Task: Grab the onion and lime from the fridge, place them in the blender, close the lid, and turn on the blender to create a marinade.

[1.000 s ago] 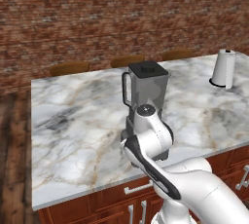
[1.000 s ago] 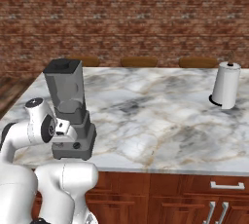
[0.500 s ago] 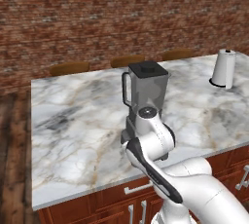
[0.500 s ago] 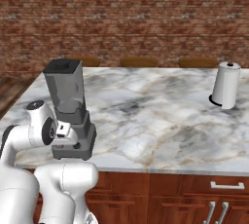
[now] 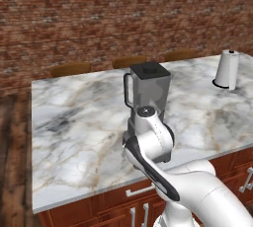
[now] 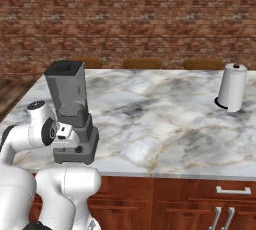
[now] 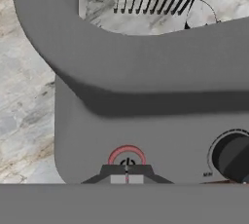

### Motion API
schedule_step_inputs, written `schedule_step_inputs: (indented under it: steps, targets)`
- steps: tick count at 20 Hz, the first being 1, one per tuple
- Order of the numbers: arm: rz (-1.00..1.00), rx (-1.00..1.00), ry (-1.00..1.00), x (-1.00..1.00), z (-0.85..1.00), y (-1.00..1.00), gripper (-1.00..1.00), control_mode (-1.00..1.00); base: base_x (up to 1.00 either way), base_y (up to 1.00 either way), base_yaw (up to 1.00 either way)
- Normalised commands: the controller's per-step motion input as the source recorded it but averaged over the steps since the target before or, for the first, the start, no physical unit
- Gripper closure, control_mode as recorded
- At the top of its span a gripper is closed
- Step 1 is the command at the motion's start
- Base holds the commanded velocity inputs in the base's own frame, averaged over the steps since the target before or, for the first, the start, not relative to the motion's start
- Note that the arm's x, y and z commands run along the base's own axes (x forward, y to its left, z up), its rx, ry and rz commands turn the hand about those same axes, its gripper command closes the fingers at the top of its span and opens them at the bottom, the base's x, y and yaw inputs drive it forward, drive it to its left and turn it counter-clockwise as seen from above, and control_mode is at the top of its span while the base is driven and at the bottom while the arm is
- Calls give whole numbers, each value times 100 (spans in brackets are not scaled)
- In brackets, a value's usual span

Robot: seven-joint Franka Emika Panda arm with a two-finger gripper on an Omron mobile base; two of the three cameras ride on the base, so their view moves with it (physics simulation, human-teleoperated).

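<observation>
A kitchen, rendered rather than real. A marble counter [image 6: 165, 119] tops red-brown cupboards [image 6: 200, 201] with metal handles. On the counter stand a blender [image 6: 70, 114] and a paper-towel roll [image 6: 232, 88]. Wooden chair backs [image 6: 142, 63] line its far edge, before a brick wall [image 6: 130, 19].

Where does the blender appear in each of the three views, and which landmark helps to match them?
Left base view: blender at centre, behind the white arm.
Right base view: blender at left, near the counter's front edge.
Hand view: blender base front up close, red-marked button low centre.
Shared landmark: the marble counter.
</observation>
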Motion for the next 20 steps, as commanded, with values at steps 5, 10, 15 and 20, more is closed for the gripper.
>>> schedule_step_inputs:
  steps: [5, 10, 15, 20]
  targets:
    - [0, 0, -5, 10, -4, 0, 100, -100, 0, 0, 0]
    - [0, 0, -5, 2, 5, 0, 100, -100, 0, 0, 0]
    - [0, 0, 0, 3, -16, 0, 100, -100, 0, 0, 0]
    - [0, 0, 1, 19, -55, 0, 100, -100, 0, 0, 0]
